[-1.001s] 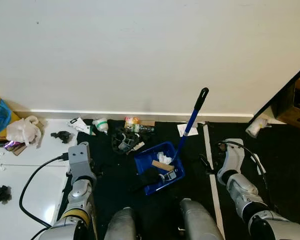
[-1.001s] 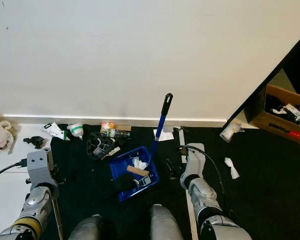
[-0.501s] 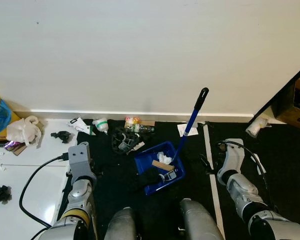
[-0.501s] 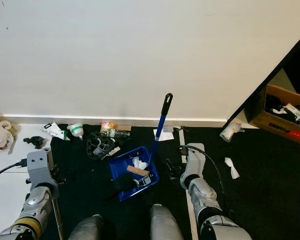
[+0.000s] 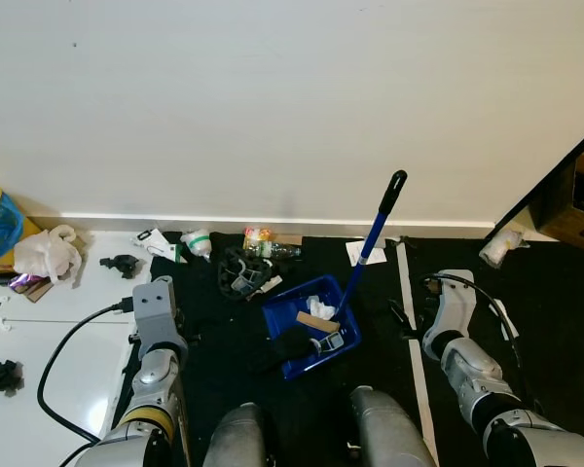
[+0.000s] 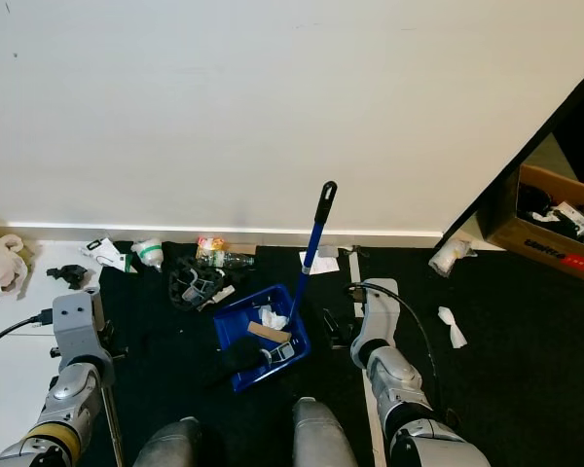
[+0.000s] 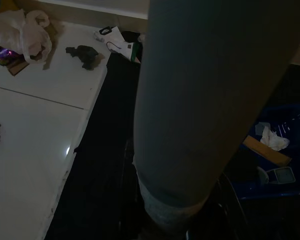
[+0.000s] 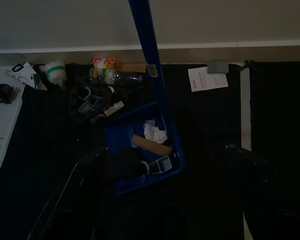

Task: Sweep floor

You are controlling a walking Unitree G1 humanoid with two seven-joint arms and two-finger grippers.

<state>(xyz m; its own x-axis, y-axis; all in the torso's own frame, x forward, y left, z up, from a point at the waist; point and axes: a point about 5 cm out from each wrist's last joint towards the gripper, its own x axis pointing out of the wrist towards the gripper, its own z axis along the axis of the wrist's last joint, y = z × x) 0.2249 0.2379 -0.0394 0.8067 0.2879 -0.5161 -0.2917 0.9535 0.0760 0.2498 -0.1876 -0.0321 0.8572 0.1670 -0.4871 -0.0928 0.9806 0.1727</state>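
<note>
I cannot tell how my fingers stand on either side: my left arm [image 5: 154, 336] and my right arm [image 5: 455, 326] both hang low beside my legs, and a thick grey pole stands between my left fingers. In the right wrist view dark finger shapes [image 8: 65, 195] frame the scene, too dim to judge. Between my arms, on the black mat [image 5: 214, 331], sits a blue dustpan [image 5: 311, 326] with its blue handle [image 5: 370, 243] leaning up toward the wall [image 5: 292, 97]. Inside the dustpan lie crumpled white paper [image 8: 155, 133], a brown strip [image 8: 150, 145] and a dark lump. Just beyond it, near the baseboard, lies a heap of litter: a black tangle [image 5: 241, 272], a plastic bottle [image 5: 263, 243], a white cup [image 5: 197, 241]. A white sheet of paper [image 8: 207, 78] lies near the handle. A plastic bag [image 5: 47, 255] sits on the white floor [image 5: 49, 341] to my left.
</note>
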